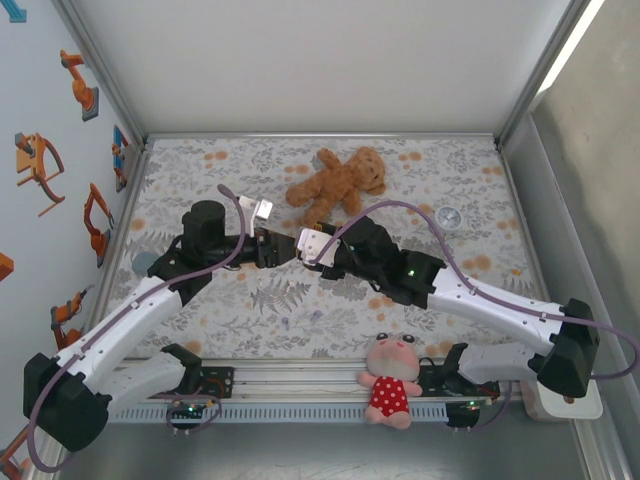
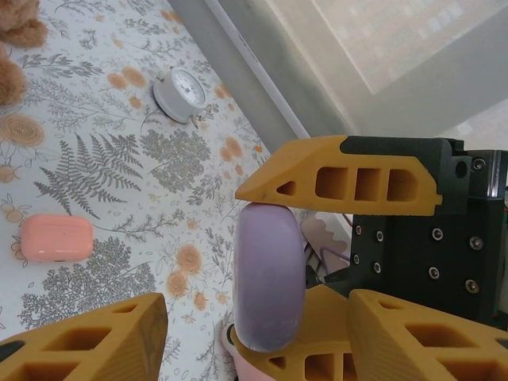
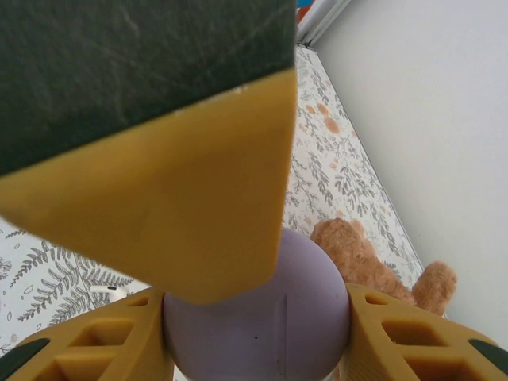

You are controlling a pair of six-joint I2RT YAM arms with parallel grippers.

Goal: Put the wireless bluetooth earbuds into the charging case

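While the right gripper [image 3: 255,313] pinches the lavender charging case [image 2: 270,278] end to end and holds it up off the floral table [image 1: 290,305] at mid-workspace, my left gripper [image 2: 258,305] sits right at it w/ jaws spread. One finger is on either side, and neither pad is on it as far as I can tell.

In the left wrist view the case's long axis runs top to bottom, straight between the right's two fingers. It lies dead ahead of the left pincer, between its tips. So my read is that the left would close across the narrow side, at right angles to the right's hold — that crossing is what the next move hangs on. The left arm is the free one and the nearer to act.

A thin seam shows on the case in the right wrist view. I can't tell whether the lid is shut tight or whether the earbuds are inside.

A pink case [image 2: 55,238] lies flat on the table, well apart to the left side of the left wrist view.

No brand or label on either case. A small round dial [image 2: 180,94] sits near the wall — markings too small to read.
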